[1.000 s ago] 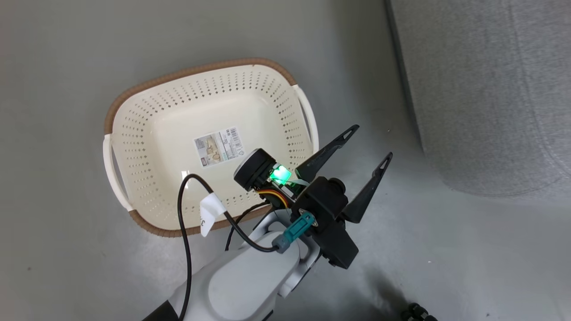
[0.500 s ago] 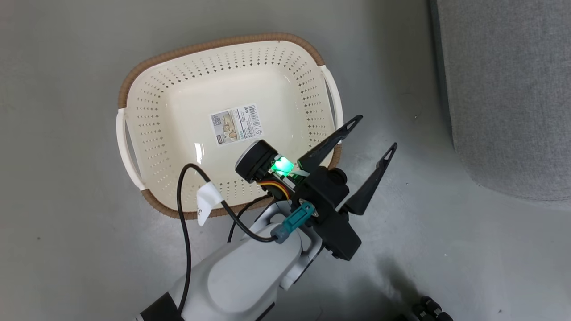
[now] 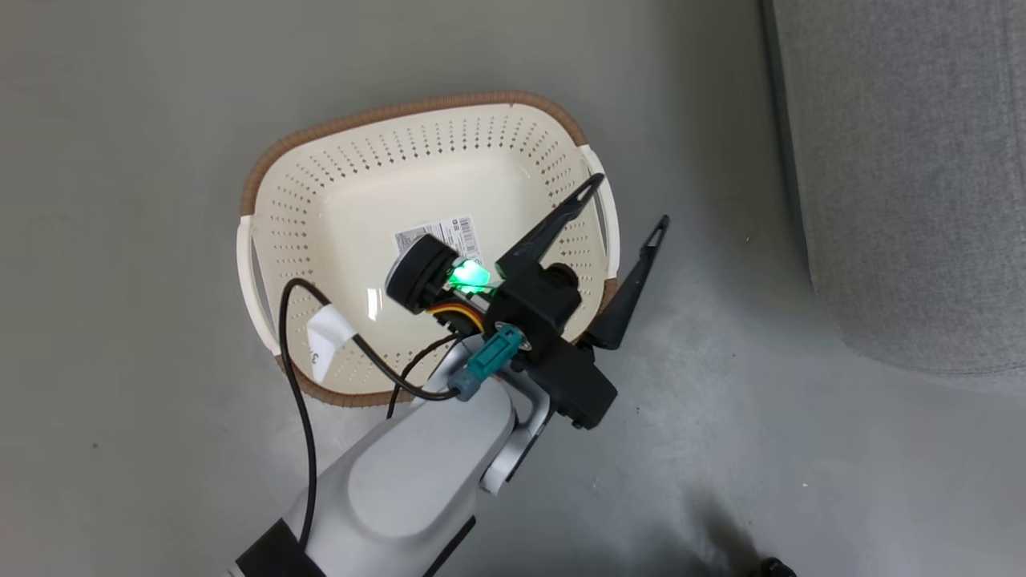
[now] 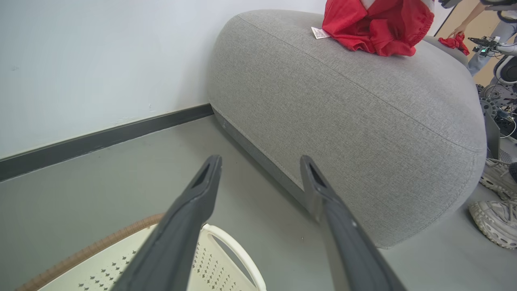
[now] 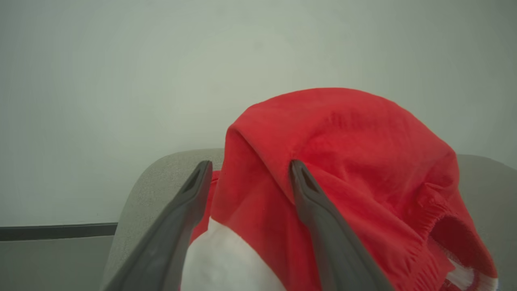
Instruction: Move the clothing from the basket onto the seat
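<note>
Left end effector is hovering open, empty, over the basket; right end effector is gaping astride clothing on the seat.

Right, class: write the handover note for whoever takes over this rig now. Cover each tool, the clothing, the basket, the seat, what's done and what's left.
Left tool: open, holding nothing, above the basket's right edge.
Right tool: open, with red clothing lying between its spread jaws, over the seat.
Basket: empty.
Done: the clothing lies on the seat.
Left: probably only lifting the right tool clear of the cloth.
</note>
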